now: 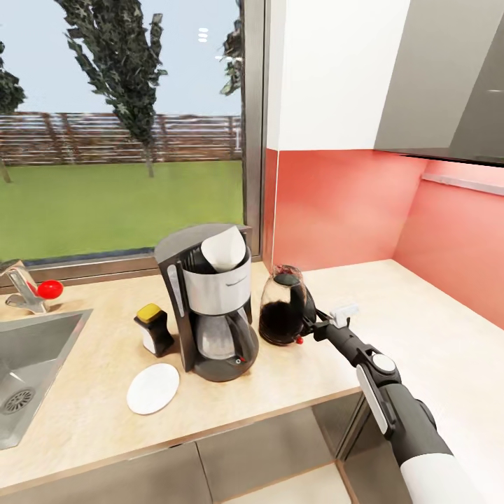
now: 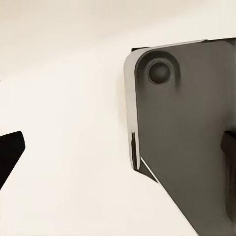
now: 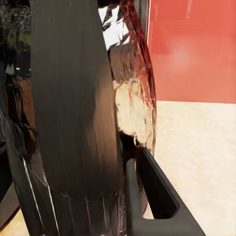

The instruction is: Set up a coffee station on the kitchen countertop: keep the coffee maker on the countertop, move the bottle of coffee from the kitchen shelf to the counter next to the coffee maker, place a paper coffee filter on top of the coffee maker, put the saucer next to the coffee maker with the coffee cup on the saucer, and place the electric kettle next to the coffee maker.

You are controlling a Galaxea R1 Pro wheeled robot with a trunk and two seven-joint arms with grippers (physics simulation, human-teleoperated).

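The electric kettle (image 1: 282,315) stands on the counter (image 1: 392,294), upright, just beside the coffee maker (image 1: 207,301) on its right. My right gripper (image 1: 309,323) is at the kettle's handle side, and in the right wrist view the dark handle (image 3: 73,98) sits hard against one finger (image 3: 152,196). I read that as a grip on the handle, with the kettle's base apparently down on the counter.

As I judge it, this is the release. To do it well I should be sure the base rests flat before I let go, then part the fingers slowly and draw straight back along the arm's line, away from the coffee maker, so the handle is not dragged and the kettle neither turns nor tips into its neighbour.

The paper coffee filter (image 1: 224,248) sits in the top of the coffee maker; a jolt could shake it loose. The saucer (image 1: 152,388) lies in front to the left, with no cup on it, the bottle of coffee (image 1: 154,329) behind it.

My left gripper is open.
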